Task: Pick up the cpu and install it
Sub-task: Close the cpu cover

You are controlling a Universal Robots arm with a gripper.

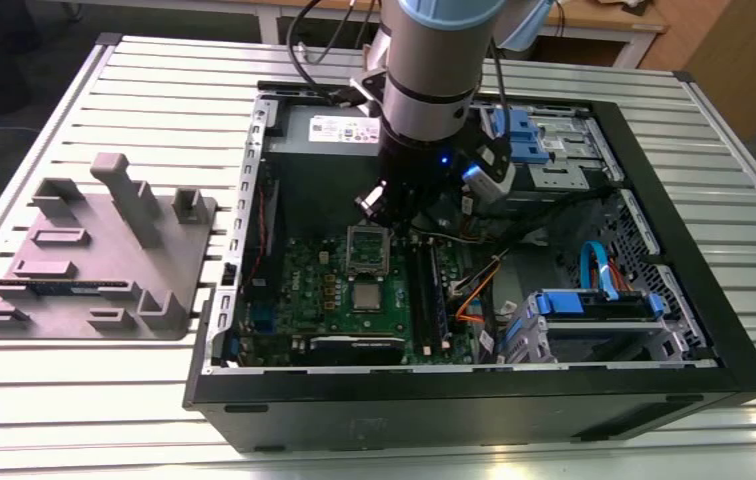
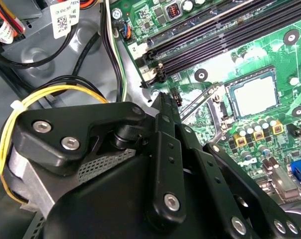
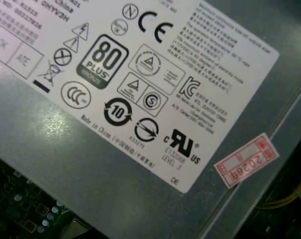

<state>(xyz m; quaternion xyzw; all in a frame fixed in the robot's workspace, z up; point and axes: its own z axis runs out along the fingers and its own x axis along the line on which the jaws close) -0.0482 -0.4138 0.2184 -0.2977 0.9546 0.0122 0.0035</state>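
The cpu [image 1: 369, 296] is a small silvery square lying flat in its socket on the green motherboard [image 1: 311, 275], inside the open computer case. In the second wrist view the cpu [image 2: 253, 94] sits framed by the socket. The hollow metal socket frame [image 1: 369, 244] stands raised just behind it. My gripper [image 1: 381, 212] hangs over the top of that frame, a short way from the cpu. In the second wrist view the gripper [image 2: 163, 99] has its black fingers pressed together with nothing between them.
A grey power supply [image 3: 140, 164] with a white label fills the case's far end [image 1: 325, 130]. Blue drive cages [image 1: 598, 305] stand at the exterior view's right. Black memory slots [image 2: 215, 35] and yellow cables [image 2: 41, 94] lie close by. A grey fixture block [image 1: 98, 250] rests on the slatted table.
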